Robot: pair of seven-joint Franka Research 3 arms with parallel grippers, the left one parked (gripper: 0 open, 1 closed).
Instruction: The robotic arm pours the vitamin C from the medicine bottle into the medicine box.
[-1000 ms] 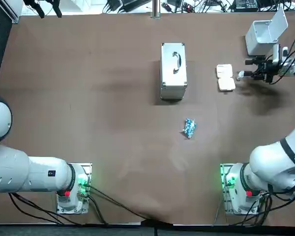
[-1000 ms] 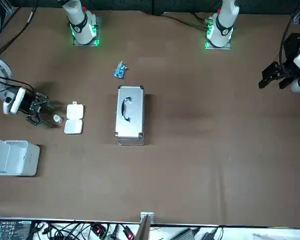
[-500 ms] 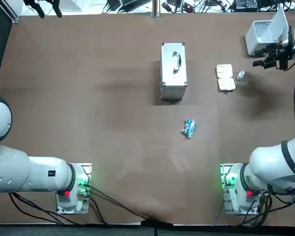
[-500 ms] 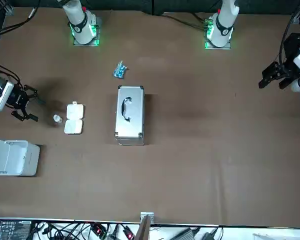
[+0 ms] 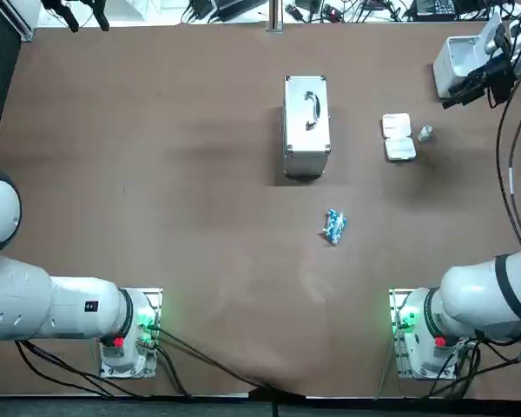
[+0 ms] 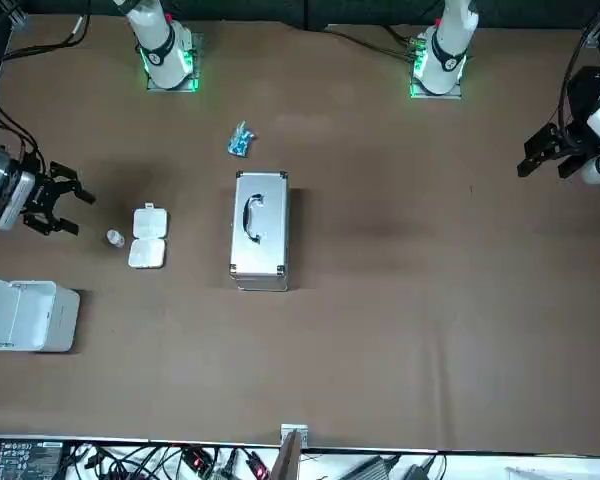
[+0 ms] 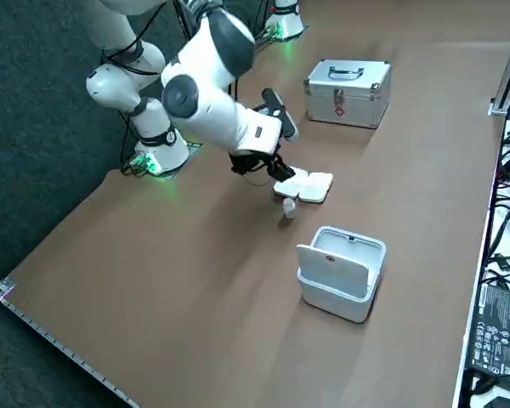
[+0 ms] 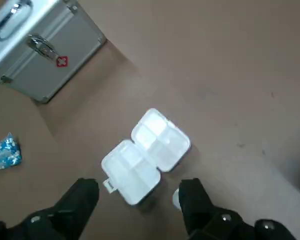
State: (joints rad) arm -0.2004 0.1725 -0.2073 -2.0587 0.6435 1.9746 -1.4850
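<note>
The right gripper [image 6: 78, 213] is held wide open and empty, raised above the table [image 5: 156, 174] near the medicine bottle and the opened box. The medicine bottle [image 6: 114, 237] is seen on the table, apparently upright, just beside the opened medicine box [image 6: 147, 237], on the side nearer the gripper; in the wrist view it is partly hidden behind one finger [image 8: 192, 200]. Box compartments look white; whether tablets are inside cannot be told. Since nothing is gripped, no pouring is judged underway at this moment. If the bottle is to be picked up, the gripper must be lowered over it, the fingers set either side and closed without nudging the light box next to it. The surface is a plain brown table. A silver first-aid case [image 5: 306, 126] is placed mid-table, a blue packet [image 5: 333, 226] nearer the bases, a white bin [image 5: 469, 56] with its lid raised at the far corner. Cables [image 6: 210, 462] are strewn along the far table edge.
</note>
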